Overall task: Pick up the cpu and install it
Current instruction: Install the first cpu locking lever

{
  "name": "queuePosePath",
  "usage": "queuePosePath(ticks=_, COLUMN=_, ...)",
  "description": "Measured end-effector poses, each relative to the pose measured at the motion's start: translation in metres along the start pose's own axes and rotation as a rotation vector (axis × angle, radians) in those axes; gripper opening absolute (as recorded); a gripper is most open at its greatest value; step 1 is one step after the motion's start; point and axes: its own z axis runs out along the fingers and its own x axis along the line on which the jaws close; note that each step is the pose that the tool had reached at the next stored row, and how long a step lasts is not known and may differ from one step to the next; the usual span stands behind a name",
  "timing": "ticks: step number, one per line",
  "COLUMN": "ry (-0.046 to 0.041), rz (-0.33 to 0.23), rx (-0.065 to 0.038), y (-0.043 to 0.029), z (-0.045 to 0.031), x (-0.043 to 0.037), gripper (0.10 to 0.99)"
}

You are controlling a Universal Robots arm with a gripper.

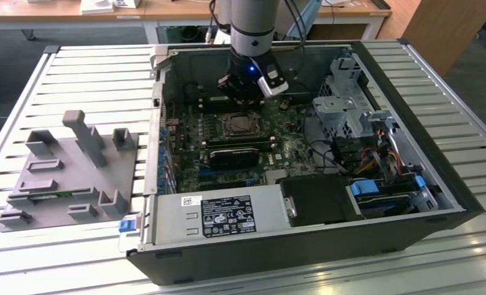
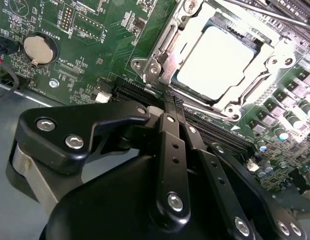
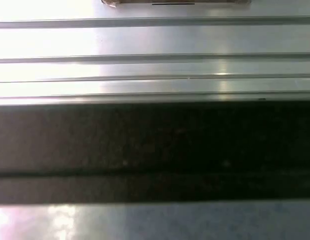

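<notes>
The cpu (image 2: 217,62) already lies in the open socket (image 2: 159,60) on the green motherboard (image 2: 95,45), its pale metal top showing. The pincer (image 2: 169,102) hangs just beside the socket's edge, fingers pressed together and gripping nothing. In the exterior view it (image 1: 244,98) sits at 12 o'clock from the socket. The risk, as I judge it (the retention frame looks unlatched) — a careless sweep could nudge the chip askew and bend contacts.

Electronics workshop or lab, opened computer case (image 1: 439,203) on slatted aluminium table (image 1: 95,80), wooden desks (image 1: 177,12) behind
</notes>
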Motion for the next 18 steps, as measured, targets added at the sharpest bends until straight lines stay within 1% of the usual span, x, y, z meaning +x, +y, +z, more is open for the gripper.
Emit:
queuePosePath(ticks=1, ry=0.0, rz=0.0, rx=0.0, y=0.0, z=0.0, x=0.0, gripper=0.106)
queuePosePath(ticks=4, ry=-0.0001, rz=0.0, rx=0.007, y=-0.0001, z=0.0005, x=0.0, gripper=0.106)
queuePosePath(ticks=7, ry=0.0002, rz=0.0, rx=0.01, y=-0.0003, z=0.002, x=0.0, gripper=0.106)
queuePosePath(ticks=9, ry=0.0003, rz=0.0, rx=0.011, y=-0.0004, z=0.0029, x=0.0, gripper=0.106)
queuePosePath(ticks=10, ry=-0.0012, rz=0.0, rx=0.008, y=0.0, z=0.0043, x=-0.0004, gripper=0.106)
queuePosePath(ticks=14, ry=-0.0001, rz=0.0, rx=0.01, y=-0.0003, z=0.0044, x=-0.0004, gripper=0.106)
queuePosePath(ticks=18, ry=-0.0002, rz=0.0, rx=0.01, y=-0.0003, z=0.0047, x=-0.0005, gripper=0.106)
